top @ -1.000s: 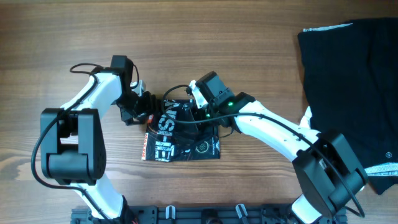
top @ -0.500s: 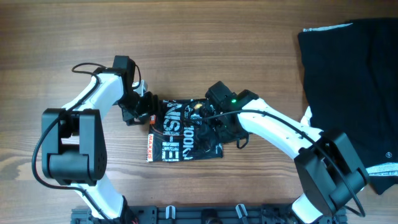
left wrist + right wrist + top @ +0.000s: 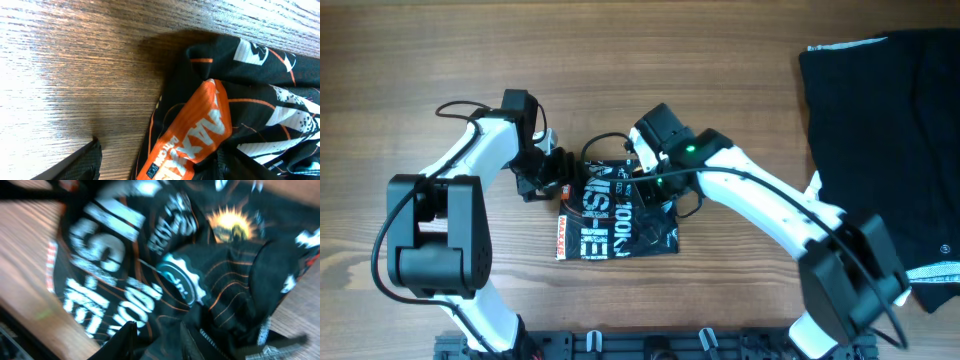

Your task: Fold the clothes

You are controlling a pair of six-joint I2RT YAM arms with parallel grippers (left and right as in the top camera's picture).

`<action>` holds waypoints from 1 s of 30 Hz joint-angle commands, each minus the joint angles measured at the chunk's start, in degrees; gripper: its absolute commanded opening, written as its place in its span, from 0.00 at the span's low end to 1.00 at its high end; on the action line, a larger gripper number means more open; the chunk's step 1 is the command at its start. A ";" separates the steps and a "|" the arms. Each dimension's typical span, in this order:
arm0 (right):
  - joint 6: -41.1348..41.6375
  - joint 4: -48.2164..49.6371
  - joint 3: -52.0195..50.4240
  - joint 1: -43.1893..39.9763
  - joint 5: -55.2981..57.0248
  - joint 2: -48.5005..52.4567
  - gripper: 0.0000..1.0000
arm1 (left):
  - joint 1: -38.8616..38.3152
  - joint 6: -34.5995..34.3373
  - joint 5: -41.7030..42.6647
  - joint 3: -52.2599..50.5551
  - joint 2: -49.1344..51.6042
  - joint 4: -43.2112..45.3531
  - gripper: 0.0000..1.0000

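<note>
Find jersey [image 3: 615, 215] near middle of table [image 3: 740, 60], a little toward near edge. Lies as a compact, rumpled packet, white lettering up, orange strip [image 3: 195, 130] along its left side, top layers bunched toward the right. See left gripper [image 3: 558, 182] low at packet's far-left corner, just beside the cloth. In left wrist view, note fingers [image 3: 87, 157] spread wide: one over bare wood, the other over the black fabric, orange strip between them, nothing pinched. See right gripper [image 3: 655, 185] over far side of packet, arm reaching in from the near right. Right wrist view badly blurred: shows dark fingers [image 3: 126, 335] at bottom of frame close above bunched folds, round logo [image 3: 181, 282] just beyond them. Cannot tell whether these fingers are apart or pinching cloth. Log also black cloth [image 3: 890, 120] spread flat at far right corner of table, well apart from jersey and both grippers.
</note>
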 commanded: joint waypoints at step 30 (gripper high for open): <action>5.03 -11.91 2.56 1.18 4.28 6.86 0.14 | -0.35 0.31 -0.79 -1.18 -0.59 0.11 0.77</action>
